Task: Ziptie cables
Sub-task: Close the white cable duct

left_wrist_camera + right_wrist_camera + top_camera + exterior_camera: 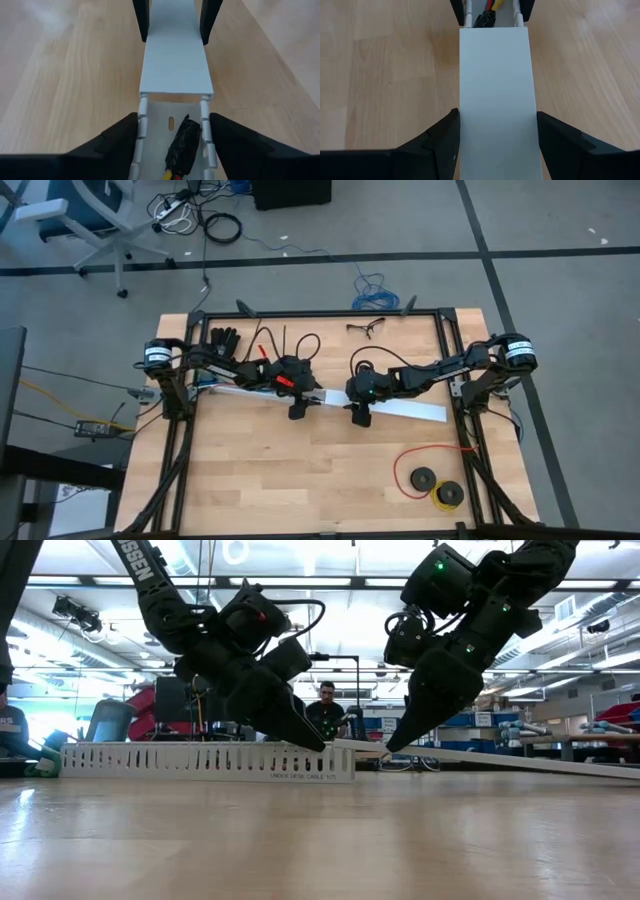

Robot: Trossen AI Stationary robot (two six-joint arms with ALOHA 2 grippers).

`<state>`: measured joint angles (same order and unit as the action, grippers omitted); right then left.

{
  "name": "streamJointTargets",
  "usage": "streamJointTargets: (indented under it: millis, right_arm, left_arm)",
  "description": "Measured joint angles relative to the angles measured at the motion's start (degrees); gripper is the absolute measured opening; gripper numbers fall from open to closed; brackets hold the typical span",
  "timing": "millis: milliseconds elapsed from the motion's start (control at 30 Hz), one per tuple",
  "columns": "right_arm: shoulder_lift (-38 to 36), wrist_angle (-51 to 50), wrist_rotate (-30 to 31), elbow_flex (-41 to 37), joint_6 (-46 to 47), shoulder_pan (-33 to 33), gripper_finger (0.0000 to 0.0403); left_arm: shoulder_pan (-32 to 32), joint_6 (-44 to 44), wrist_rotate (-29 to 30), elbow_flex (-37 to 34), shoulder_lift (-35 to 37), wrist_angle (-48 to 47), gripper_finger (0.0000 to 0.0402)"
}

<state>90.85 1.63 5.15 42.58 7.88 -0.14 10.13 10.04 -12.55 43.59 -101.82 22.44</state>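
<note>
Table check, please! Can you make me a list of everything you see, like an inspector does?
surface: wooden table, bare in the middle.
job's things: white slotted channel; white cover lying tilted, one end on it.
clutter: black glove, glasses, red wire loop with black spools.
grippers: left gripper astride the channel; right gripper astride the cover.
cables: cables lie inside the channel, dark plug showing.
surroundings: person behind the table; chair on the floor.
</note>
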Motion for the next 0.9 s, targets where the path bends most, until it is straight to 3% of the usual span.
streamJointTargets:
  millis: [900]
  right_arm:
    - [0.07, 0.64, -0.68, 1.01, -0.02, 0.01, 0.0237]
  left_arm:
    - [0.0, -0.22, -0.27, 0.01, 0.02, -1.34, 0.0241]
